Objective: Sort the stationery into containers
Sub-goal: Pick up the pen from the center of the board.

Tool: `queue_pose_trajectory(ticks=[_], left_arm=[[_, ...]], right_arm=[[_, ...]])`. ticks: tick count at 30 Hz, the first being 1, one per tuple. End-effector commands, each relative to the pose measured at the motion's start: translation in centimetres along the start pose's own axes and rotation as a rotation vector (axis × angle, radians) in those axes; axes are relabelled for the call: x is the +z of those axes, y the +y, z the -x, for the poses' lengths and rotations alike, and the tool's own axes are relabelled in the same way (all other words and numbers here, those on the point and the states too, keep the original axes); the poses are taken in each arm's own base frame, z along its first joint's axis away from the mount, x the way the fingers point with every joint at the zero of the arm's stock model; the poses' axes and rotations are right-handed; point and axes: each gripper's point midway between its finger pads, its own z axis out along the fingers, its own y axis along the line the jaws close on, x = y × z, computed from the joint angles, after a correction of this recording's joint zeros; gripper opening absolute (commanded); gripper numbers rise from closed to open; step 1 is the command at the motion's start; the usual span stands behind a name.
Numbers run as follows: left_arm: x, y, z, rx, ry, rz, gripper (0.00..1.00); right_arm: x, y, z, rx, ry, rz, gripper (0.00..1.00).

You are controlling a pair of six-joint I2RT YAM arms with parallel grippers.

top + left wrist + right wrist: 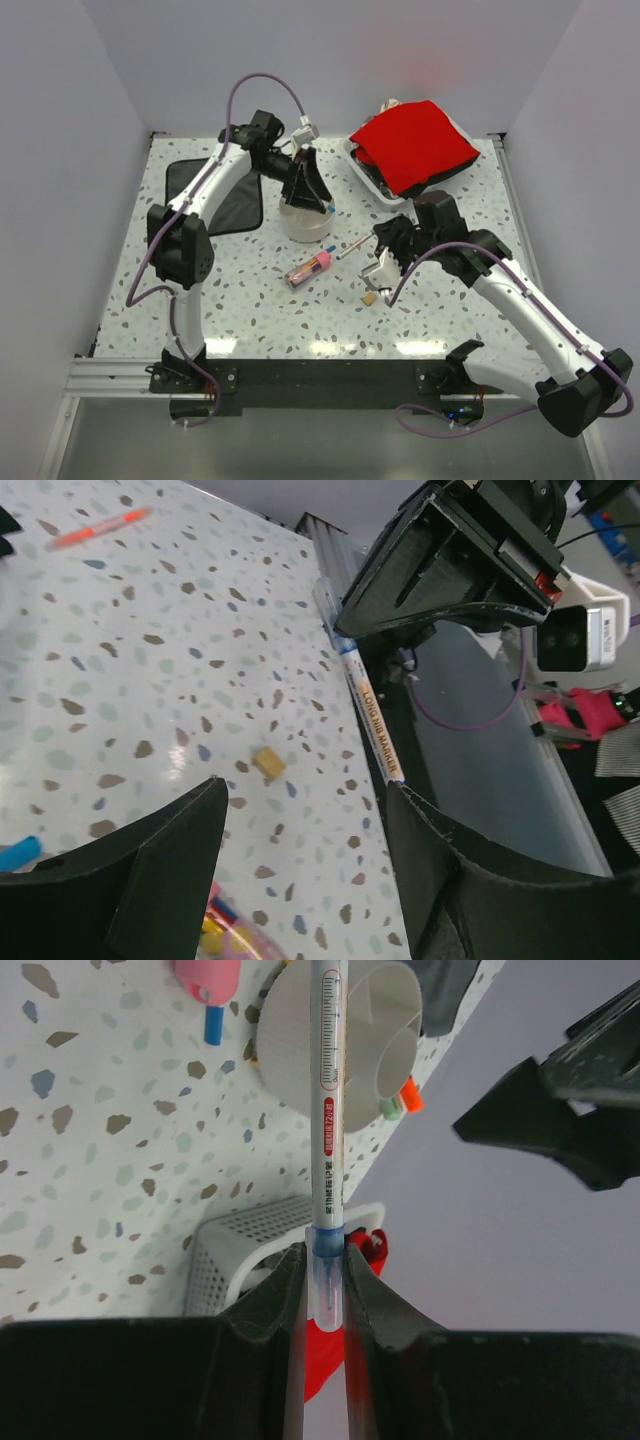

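2 white arms [225, 185], black joints [180, 250], purple cables [265, 82], black fingers [150, 880]

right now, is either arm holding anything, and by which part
The right gripper holds a thin pen, jaws shut on its blue end, barrel pointing out ahead. The left gripper is open and empty.

From above, the left claw [307, 198] hides the bowl's [305, 230] mouth, so its compartments cannot be told. From the right wrist, the bowl's far rim, the pen [328, 1110] tip over it and the pink stick [205, 975] beside it are cut by the top edge. Two highlighters [409, 1093] at its rim show only their ends. From the left wrist, an orange item [100, 527] on the tabletop [150, 680] is a blur.
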Motion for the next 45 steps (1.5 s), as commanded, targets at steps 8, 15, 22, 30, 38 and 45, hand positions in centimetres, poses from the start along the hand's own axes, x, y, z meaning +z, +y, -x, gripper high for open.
queue_pose_trajectory(ticks=[8, 15, 22, 30, 38, 45], left_arm=[[1.5, -4.0, 2.7, -0.113, -0.087, -0.209, 0.67], [3.0, -2.5, 1.6, -0.137, -0.043, -0.17, 0.61], [3.3, -0.1, 0.4, -0.142, 0.002, -0.068, 0.55], [3.6, 0.8, -0.9, -0.171, 0.029, -0.043, 0.5], [4.2, 0.6, -1.1, -0.179, 0.029, -0.072, 0.22], [4.6, 0.6, -1.1, -0.186, 0.027, -0.093, 0.1]], right_arm=[[2.8, -4.0, 0.8, -0.26, -0.06, -0.157, 0.0], [3.9, -6.3, 0.3, -0.283, -0.046, -0.201, 0.0], [4.1, -7.9, -0.1, -0.286, -0.034, -0.241, 0.0], [4.4, -9.4, -0.9, -0.286, -0.008, -0.263, 0.0], [5.0, -9.4, -1.1, -0.299, -0.008, -0.263, 0.0], [5.4, -10.4, -1.3, -0.311, 0.005, -0.313, 0.0]])
